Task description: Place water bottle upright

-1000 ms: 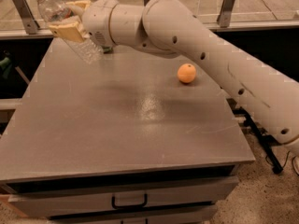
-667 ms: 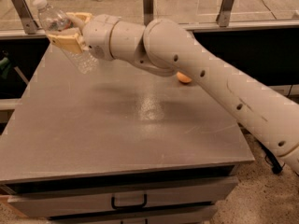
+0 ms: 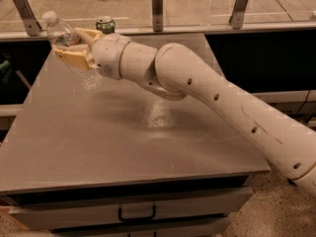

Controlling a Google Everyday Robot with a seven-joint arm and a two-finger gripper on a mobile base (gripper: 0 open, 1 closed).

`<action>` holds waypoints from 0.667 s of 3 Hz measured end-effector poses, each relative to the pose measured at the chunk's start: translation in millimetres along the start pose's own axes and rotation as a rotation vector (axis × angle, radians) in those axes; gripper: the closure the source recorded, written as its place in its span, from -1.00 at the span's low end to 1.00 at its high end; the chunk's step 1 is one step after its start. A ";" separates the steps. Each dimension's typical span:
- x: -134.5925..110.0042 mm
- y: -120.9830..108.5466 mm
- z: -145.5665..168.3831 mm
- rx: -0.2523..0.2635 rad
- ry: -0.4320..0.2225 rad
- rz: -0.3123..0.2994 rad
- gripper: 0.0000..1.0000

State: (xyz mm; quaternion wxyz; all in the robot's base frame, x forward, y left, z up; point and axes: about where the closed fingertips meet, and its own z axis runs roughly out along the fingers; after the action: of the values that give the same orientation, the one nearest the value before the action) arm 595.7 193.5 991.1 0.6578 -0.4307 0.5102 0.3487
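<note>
Claw (image 3: 68, 44) over table (image 3: 148, 147) far-left corner grips water bottle (image 3: 61, 33), tilted, cap (image 3: 49, 18) up-left

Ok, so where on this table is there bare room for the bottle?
The near half of the table, to its front edge, is bare. So is the left side under the tool, which holds the water bottle above the far left corner. Crowded: the back edge by the green can.
</note>
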 end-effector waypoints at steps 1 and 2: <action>-0.1 0.0 0.1 0.000 0.001 -0.001 1.00; 9.4 3.8 -4.5 0.010 -0.043 0.054 1.00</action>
State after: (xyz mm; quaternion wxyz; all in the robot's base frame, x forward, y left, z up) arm 592.8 191.0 980.7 0.6609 -0.4059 0.5093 0.3729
